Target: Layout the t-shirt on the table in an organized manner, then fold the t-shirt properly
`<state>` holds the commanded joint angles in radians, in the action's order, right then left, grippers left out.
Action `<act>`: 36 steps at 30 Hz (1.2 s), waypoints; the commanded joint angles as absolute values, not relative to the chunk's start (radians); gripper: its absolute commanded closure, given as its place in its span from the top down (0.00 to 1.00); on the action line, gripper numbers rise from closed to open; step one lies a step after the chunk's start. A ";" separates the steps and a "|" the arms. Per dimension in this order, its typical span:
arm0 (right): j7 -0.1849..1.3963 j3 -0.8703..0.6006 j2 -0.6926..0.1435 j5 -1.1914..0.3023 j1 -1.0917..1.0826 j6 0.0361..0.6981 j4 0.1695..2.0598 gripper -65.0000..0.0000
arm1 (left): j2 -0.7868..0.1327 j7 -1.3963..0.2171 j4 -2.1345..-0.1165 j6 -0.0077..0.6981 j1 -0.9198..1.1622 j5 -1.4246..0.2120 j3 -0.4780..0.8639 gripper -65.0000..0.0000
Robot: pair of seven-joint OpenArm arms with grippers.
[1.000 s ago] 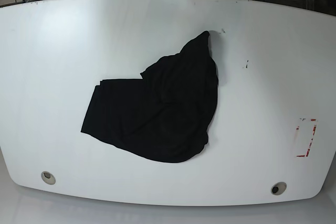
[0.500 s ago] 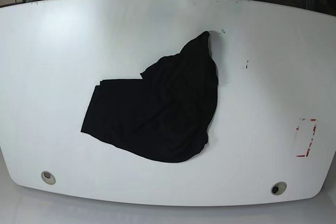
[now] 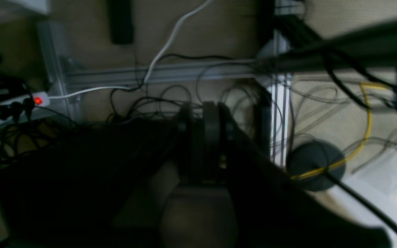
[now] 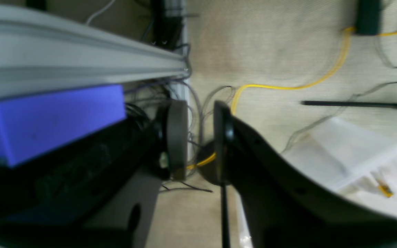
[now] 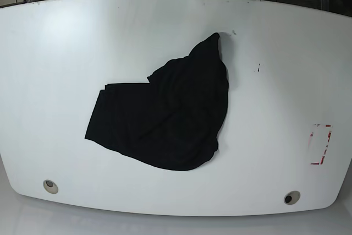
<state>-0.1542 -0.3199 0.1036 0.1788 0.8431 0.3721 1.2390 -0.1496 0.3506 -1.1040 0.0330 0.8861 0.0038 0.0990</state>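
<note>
Both grippers, whose tips showed at the far edge of the base view a second ago, are now gone from it; you have drawn the arms fully back off the table. The left gripper (image 3: 205,137) hangs over the floor behind the table, and its pads look pressed together with nothing between them, though the view is dark and blurred. The right gripper (image 4: 200,137) is also over the floor, above a yellow cable (image 4: 288,86); you can see a narrow gap between its two pads, so it stands a little apart and holds nothing.

For the task this means, as I judge it, that nothing is started yet: the t-shirt (image 5: 165,116) has not moved between the frames, and you still must bring both arms forward to spread it.

The t-shirt lies near the middle of the table (image 5: 55,53), crumpled and partly doubled over itself. Its long axis runs diagonally in the base view, from the broad straight edge at the lower left up to a narrow tip at the upper right, which points toward the far edge. Where the neck and the sleeves are, I cannot tell; the cloth is plain black and the folds hide them. The red tape marks (image 5: 320,144) are well apart from it, on the right.
</note>
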 joint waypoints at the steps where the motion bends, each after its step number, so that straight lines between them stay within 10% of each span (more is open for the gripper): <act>1: -0.154 -0.320 0.104 0.179 0.858 0.375 1.260 0.19 | -0.148 0.351 -1.127 0.033 0.903 0.004 0.113 0.07; 36: -0.153 -0.308 0.154 0.030 1.259 0.380 1.969 0.19 | -0.148 0.348 -1.908 0.036 1.282 -0.217 0.403 0.06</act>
